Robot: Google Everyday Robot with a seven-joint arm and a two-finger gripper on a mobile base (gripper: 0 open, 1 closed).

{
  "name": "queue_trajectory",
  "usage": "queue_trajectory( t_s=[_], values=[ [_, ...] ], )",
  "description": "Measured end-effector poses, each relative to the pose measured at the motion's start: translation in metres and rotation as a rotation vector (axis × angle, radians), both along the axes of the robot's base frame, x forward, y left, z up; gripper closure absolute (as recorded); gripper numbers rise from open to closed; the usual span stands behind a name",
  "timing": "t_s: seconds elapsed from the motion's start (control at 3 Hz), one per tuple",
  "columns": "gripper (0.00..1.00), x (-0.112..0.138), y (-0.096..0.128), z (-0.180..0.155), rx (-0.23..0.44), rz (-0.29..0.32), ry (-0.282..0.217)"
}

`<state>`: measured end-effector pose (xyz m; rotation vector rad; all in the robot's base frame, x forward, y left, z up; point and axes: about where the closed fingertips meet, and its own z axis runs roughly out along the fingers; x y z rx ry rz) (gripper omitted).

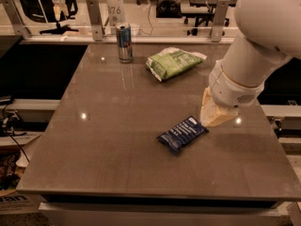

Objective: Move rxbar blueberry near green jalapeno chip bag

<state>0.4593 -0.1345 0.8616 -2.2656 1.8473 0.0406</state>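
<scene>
At the right side of the table (117, 140), low over its surface, the gripper (212, 115) hangs from the arm's thick white wrist, its cream-coloured tip pointing down. From this angle it reads as a single pale mass, so it cannot be told whether it is open or closed, but it has hold of nothing.

Just below and to the picture's left of that tip lies the rxbar blueberry (182, 134), flat on the table. Its long axis runs diagonally, from the near-left corner up to the far-right corner. That far-right corner, where the pale patch sits, is the end closest to the gripper, either touching it or just beside it; which of the two cannot be told. Most of the bar therefore lies to the left of the gripper and nearer the camera, not beneath it.

The green jalapeno chip bag (173, 63) rests well apart from the bar, towards the far edge of the table and slightly left of the bar's line. A drink can (124, 42) stands upright further left of the bag.

Judging from this layout, the bar has not yet been carried, and the move will have to take it away from the camera towards the bag.
</scene>
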Motion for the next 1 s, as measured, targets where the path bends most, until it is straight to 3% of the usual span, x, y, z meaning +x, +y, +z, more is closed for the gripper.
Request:
queue_trajectory(
  t_s=[1.0],
  values=[
    [0.13, 0.0, 0.015, -0.007, 0.014, 0.02, 0.016]
  ],
)
